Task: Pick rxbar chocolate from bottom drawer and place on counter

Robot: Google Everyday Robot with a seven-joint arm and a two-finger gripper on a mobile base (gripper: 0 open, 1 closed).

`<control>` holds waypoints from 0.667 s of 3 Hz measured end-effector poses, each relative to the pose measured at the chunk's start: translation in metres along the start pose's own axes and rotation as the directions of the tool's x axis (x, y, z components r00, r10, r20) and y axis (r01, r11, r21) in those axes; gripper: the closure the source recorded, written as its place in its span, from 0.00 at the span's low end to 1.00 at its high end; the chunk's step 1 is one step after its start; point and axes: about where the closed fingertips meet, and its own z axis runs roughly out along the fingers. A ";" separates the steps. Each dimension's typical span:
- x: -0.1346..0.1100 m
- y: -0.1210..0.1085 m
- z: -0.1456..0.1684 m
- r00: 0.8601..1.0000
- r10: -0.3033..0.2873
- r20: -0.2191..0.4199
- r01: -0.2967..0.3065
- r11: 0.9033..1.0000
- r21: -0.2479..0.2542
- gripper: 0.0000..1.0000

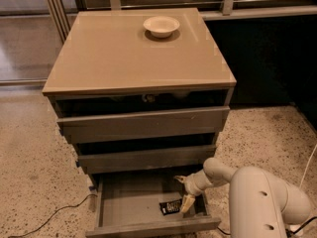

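The arm (262, 200) reaches low and leftward from the lower right; wrist bent down; claw (184, 192) near floor level, fingers (188, 203) spread apart.

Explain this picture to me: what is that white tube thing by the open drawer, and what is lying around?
The white tube is a robot's arm. At its end sits the gripper, inside the open bottom drawer; its jaws stand apart and hold nothing. Close beside them, on the drawer floor, lies a black-wrapped rxbar chocolate. The one camera looks down at the cabinet from in front. On the tan counter stands a cream bowl.
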 end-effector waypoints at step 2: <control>0.000 0.000 0.000 1.000 0.000 0.000 0.000 1.000 0.000 0.38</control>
